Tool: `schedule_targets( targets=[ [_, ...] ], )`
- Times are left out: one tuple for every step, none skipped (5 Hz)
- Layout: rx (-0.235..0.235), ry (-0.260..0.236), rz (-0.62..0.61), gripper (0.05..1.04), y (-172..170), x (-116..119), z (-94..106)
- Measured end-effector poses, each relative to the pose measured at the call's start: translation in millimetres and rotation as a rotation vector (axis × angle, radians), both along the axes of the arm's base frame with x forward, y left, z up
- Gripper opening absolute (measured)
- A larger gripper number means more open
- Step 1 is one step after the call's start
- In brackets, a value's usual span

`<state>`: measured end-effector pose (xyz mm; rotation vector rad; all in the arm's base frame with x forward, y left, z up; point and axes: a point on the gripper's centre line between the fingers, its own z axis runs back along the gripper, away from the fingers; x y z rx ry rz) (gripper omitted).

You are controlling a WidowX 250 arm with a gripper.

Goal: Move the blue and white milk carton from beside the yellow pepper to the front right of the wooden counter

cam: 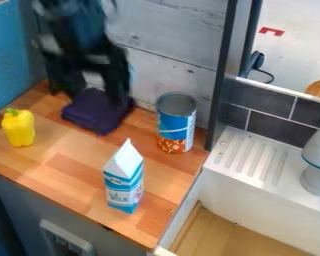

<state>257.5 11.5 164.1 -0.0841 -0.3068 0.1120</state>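
Two labelled containers: carton [124,184], blue can [177,125] | tool [94,95] unclenched, fingers apart | nearest: purple item [94,114]

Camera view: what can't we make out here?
All in the camera view:
Tool: blurred; whether it grips the purple item is unclear.
Purple item: partly behind the blurred tool; material unclear.
Carton: smallest print too small.
Grey object: cut off by right edge.
Arm: cut off by top edge.

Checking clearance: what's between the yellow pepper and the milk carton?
Only bare wooden counter between yellow pepper and milk carton, as the camera view shows.
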Motion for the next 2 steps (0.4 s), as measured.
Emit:
schedule_targets(
  targets=[
    [0.078,0.036,0.063,1.000,21,-4,18.0],
    [0.069,0.144,0.153,1.000,52,13,-8.5]
  ],
)
